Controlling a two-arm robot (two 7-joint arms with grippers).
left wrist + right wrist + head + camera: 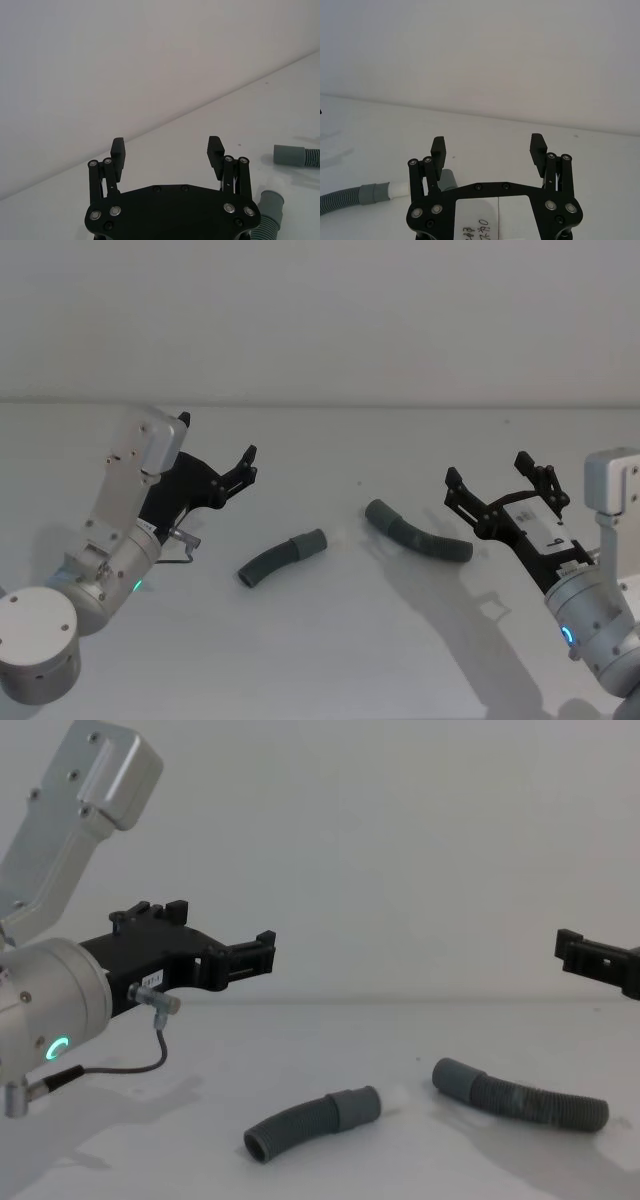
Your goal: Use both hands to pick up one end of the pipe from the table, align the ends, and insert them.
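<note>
In the head view, the white-tipped hose piece (283,558) lies on the white bench (330,660). Its cuff is turned toward the plain-cuffed hose piece (415,533), which lies near it on the right without touching. The left claw (246,466) hovers behind and to the left of the white-tipped hose piece, its fingers spread and holding nothing. The right claw (487,470) hovers well to the right of that piece, likewise spread and empty.

In the left wrist view, we see the left claw (167,147) wide open. The white-tipped hose piece (270,210) is close beside it and the plain-cuffed hose piece (292,155) lies farther off.

In the right wrist view, the right claw (489,147) gapes open. The white-tipped hose piece (367,194) lies beyond it, its white tip clear.

In the chest view, the left claw (262,953) hangs above and to the left of the white-tipped hose piece (315,1120). The plain-cuffed hose piece (520,1098) lies to that piece's right, and the right claw (578,954) is high and farther right.
</note>
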